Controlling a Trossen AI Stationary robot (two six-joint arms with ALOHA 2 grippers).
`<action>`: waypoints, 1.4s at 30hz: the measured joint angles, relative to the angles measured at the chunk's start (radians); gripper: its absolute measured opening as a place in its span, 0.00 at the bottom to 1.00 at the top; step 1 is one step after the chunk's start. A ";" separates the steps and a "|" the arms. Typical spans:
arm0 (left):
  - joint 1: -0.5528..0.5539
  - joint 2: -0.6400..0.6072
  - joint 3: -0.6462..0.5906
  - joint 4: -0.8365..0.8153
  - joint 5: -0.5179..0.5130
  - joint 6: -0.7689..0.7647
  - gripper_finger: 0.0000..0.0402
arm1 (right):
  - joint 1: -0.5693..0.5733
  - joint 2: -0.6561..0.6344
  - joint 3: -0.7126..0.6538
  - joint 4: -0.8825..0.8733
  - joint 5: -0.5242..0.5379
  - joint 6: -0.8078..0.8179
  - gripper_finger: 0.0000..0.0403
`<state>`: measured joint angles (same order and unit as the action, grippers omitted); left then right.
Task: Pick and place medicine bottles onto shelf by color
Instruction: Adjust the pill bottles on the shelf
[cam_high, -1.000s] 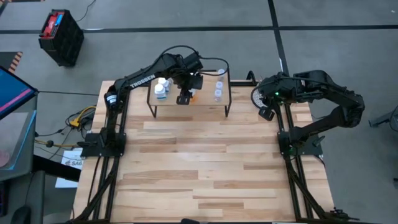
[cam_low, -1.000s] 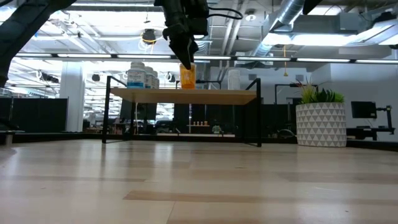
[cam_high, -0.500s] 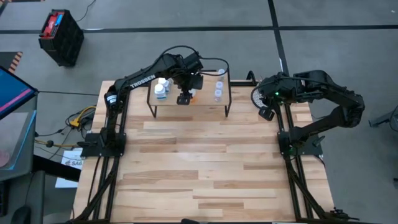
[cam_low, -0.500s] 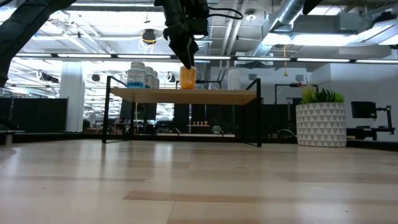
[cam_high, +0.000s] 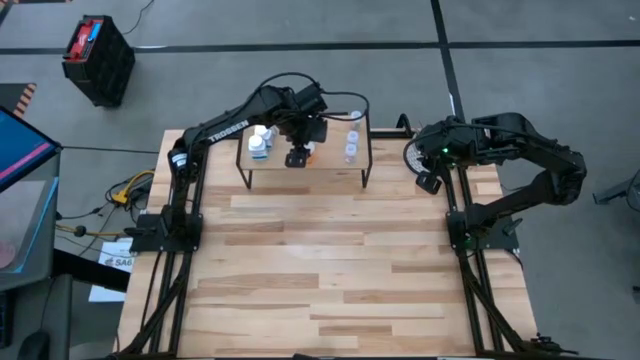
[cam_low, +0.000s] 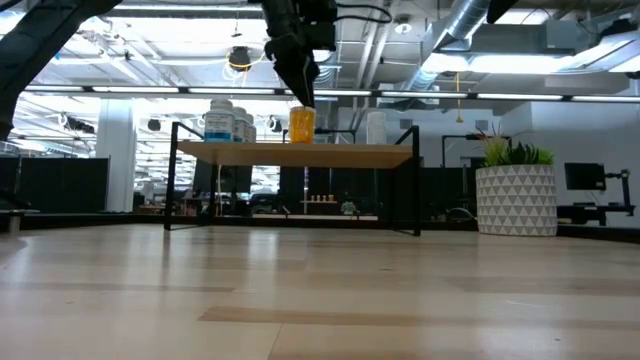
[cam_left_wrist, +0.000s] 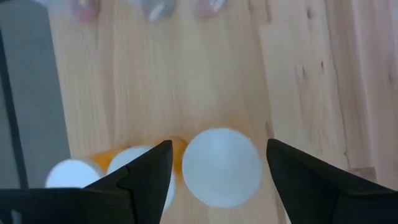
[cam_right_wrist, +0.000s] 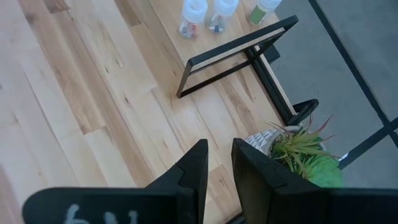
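Wooden shelf (cam_high: 330, 160) bottles crowd the left fingers (cam_left_wrist: 163, 158), spread above an orange bottle (cam_low: 301, 124).

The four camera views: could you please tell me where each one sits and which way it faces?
High: overhead, straight down; both arms, shelf.
Low: table height, level across; left gripper above an orange bottle.
Left wrist: down between open fingers at white caps.
Right wrist: past near-closed fingers at the table, plant pot.
All show the shelf.
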<state>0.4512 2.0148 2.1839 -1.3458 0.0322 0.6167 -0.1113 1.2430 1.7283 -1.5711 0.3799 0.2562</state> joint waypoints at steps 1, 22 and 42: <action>-0.003 0.000 0.010 -0.002 0.000 0.000 0.62 | 0.000 0.000 0.000 0.000 -0.003 0.002 0.23; -0.111 -0.006 0.139 -0.227 -0.059 -0.344 0.62 | 0.000 0.000 0.000 0.000 -0.022 0.008 0.23; -0.157 -0.518 -0.266 -0.181 -0.064 -0.479 0.62 | 0.106 0.021 0.000 0.097 -0.016 0.082 0.23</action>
<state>0.2943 1.4969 1.9183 -1.5265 -0.0316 0.1380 -0.0050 1.2638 1.7287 -1.4743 0.3642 0.3379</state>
